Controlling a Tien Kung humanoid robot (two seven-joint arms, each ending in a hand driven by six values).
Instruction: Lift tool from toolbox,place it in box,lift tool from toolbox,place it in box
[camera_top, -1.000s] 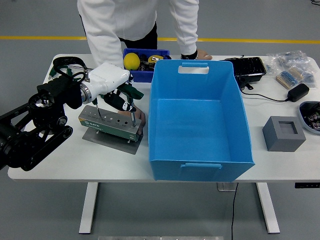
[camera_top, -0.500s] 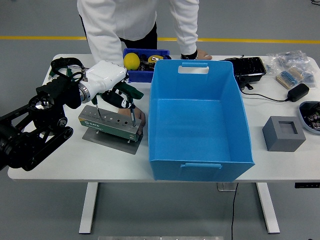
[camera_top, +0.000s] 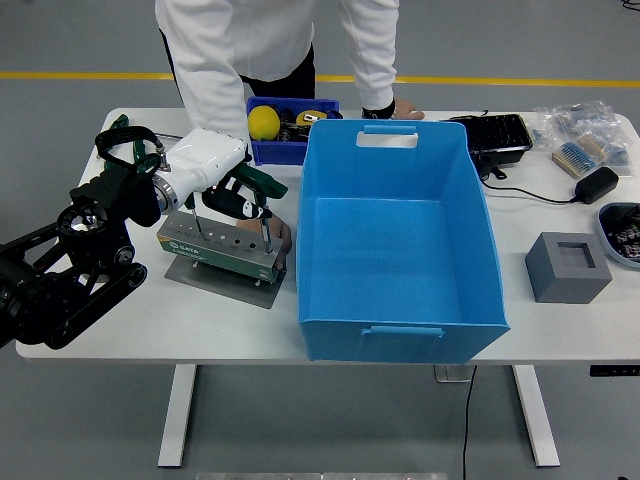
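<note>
Grey toolbox (camera_top: 218, 246) set on the desk (camera_top: 400, 345) just left of the blue box (camera_top: 395, 240), left hand (camera_top: 232, 190) held over the toolbox, fingers curled around an upright tool (camera_top: 264, 235), another tool (camera_top: 192, 215) standing in the toolbox, person's hand (camera_top: 278, 236) steadying its right end.

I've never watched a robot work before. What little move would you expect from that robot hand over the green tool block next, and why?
Probably lift straight up. The left robot hand sits above the tool block with its fingers around a tool that stands upright in the block's right end, so it looks not yet pulled free. The blue box beside it is empty. A person's hand steadies the block's right end.
</note>
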